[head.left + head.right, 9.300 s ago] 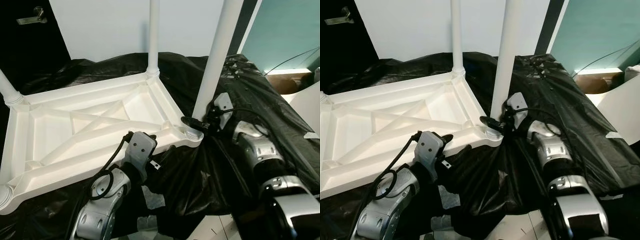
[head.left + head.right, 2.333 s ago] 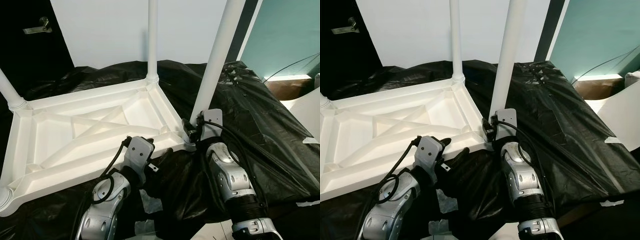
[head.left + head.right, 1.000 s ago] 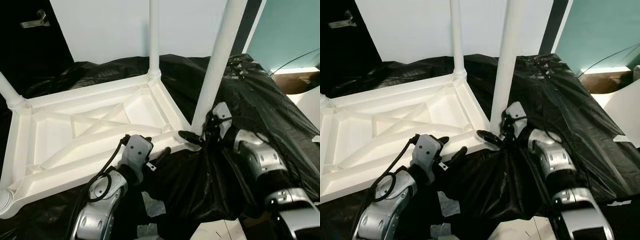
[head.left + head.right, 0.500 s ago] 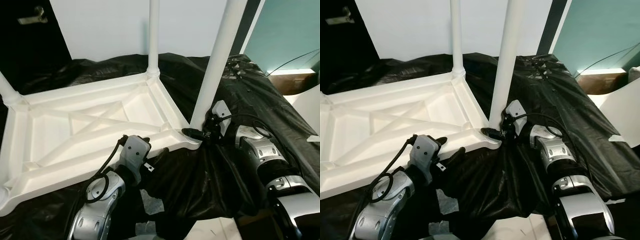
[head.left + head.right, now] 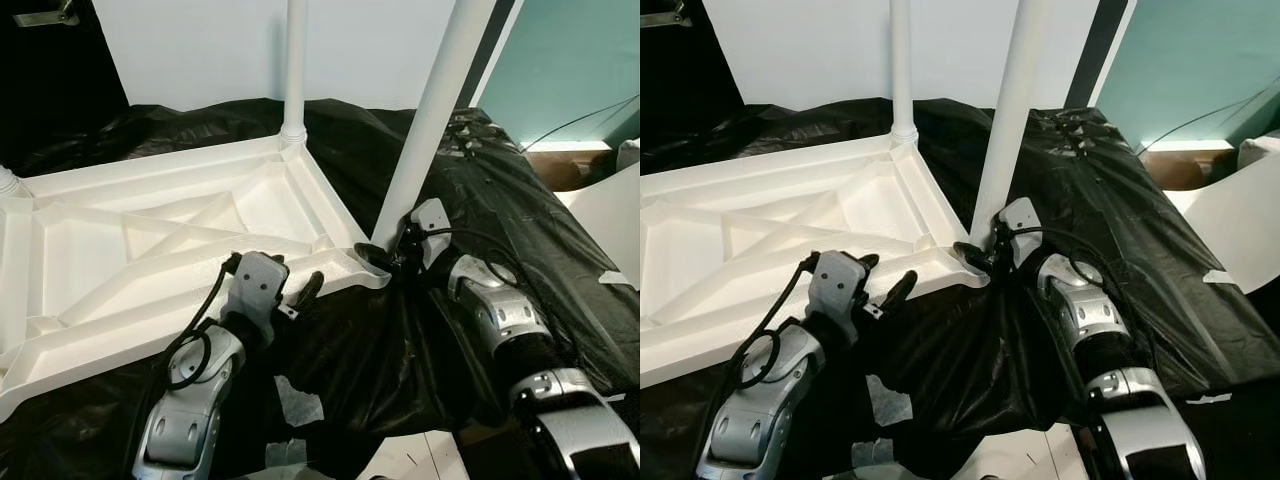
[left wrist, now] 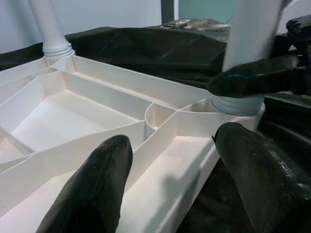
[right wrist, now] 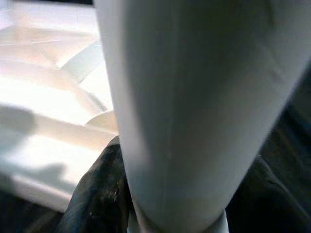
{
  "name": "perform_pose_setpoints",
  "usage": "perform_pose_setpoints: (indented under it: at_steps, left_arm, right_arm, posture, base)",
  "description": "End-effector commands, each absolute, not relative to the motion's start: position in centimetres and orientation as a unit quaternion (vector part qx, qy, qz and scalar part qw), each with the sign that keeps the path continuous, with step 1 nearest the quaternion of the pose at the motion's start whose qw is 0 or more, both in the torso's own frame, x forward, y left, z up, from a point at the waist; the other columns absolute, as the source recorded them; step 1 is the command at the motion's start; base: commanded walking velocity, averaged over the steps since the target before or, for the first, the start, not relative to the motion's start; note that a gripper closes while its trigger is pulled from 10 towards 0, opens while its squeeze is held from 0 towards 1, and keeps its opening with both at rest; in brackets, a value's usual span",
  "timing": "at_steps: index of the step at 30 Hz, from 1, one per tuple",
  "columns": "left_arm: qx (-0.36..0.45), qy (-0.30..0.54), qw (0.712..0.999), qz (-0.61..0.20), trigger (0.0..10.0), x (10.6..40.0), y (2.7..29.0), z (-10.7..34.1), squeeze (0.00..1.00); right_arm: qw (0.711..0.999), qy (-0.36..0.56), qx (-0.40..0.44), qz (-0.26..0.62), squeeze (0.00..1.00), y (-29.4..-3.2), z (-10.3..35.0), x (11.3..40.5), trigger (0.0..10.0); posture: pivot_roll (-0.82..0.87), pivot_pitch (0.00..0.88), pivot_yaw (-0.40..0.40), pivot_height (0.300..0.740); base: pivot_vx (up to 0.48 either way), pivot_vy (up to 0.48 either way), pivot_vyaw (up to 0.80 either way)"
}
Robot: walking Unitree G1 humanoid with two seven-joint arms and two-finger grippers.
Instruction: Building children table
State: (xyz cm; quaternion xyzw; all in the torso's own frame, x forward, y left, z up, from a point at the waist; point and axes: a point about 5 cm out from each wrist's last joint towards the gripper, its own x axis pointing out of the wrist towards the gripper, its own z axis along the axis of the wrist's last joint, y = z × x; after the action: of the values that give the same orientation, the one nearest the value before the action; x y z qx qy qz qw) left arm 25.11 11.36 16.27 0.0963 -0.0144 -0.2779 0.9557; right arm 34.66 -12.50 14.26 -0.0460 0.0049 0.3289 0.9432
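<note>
A white plastic children's table (image 5: 150,240) lies upside down on black sheeting, its ribbed underside facing up. Three legs stand up from its corners: the near-right leg (image 5: 430,110), a far leg (image 5: 293,60) and a stub at the left (image 5: 8,180). My right gripper (image 5: 385,255) is shut around the base of the near-right leg (image 7: 180,97), where it meets the corner socket. My left gripper (image 6: 172,145) is open, with one finger (image 6: 97,184) over the near rim and the other outside it, just left of that corner.
Black plastic sheeting (image 5: 480,180) covers the whole work surface and hangs over the front. Pale tape scraps (image 5: 298,400) lie on it near my left arm. A white board (image 5: 610,210) and a brown box (image 5: 560,165) sit at the right.
The view has shifted slightly. My right forearm has swung in closer around the leg's base while the gripper stays clasped there. My left gripper stays at the near rim.
</note>
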Motion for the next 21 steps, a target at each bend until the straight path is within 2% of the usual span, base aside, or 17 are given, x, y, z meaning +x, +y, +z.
perform_pose_setpoints:
  at_steps: [1, 5, 6, 7, 10, 13, 21]
  left_arm:
    - [0.096, -0.005, 0.952, -0.290, 10.0, 25.1, 11.1, 15.9, 0.00]
    - [0.097, -0.004, 0.951, -0.293, 10.0, 25.2, 11.3, 15.8, 0.00]
    - [0.096, -0.001, 0.952, -0.292, 10.0, 25.4, 11.3, 15.5, 0.00]
    - [0.096, -0.001, 0.952, -0.292, 10.0, 25.4, 11.3, 15.5, 0.00]
    - [0.087, -0.006, 0.952, -0.293, 10.0, 25.5, 11.2, 15.9, 0.00]
    - [0.093, -0.005, 0.953, -0.290, 10.0, 25.6, 11.2, 15.8, 0.00]
    - [0.091, -0.006, 0.950, -0.298, 10.0, 25.6, 10.9, 15.9, 0.00]
  right_arm:
    - [0.952, 0.053, -0.047, 0.298, 0.00, -12.8, 12.3, 34.1, 10.0]
    - [0.969, 0.058, -0.025, 0.239, 0.00, -12.2, 12.0, 33.6, 10.0]
    - [0.983, 0.061, 0.006, 0.173, 0.00, -11.9, 11.7, 33.0, 10.0]
    - [0.983, 0.061, 0.006, 0.173, 0.00, -11.9, 11.7, 33.0, 10.0]
    - [0.995, 0.066, 0.029, 0.072, 0.00, -11.7, 11.6, 32.4, 10.0]
    - [0.994, 0.069, 0.040, 0.079, 0.00, -10.6, 11.5, 31.9, 10.0]
    - [0.995, 0.067, 0.031, 0.072, 0.00, -10.5, 11.8, 31.5, 10.0]
  posture:
    - [0.10, 0.065, -0.083, 0.740]
    - [0.08, 0.065, -0.062, 0.740]
    - [0.08, 0.061, -0.058, 0.740]
    - [0.08, 0.061, -0.058, 0.740]
    - [0.07, 0.066, -0.050, 0.740]
    - [0.06, 0.066, -0.023, 0.740]
    - [0.07, 0.062, -0.014, 0.740]
  base:
    - [0.000, 0.000, 0.00]
    - [0.000, 0.000, 0.00]
    - [0.000, 0.000, 0.00]
    - [0.000, 0.000, 0.00]
    - [0.000, 0.000, 0.00]
    - [0.000, 0.000, 0.00]
    - [0.000, 0.000, 0.00]
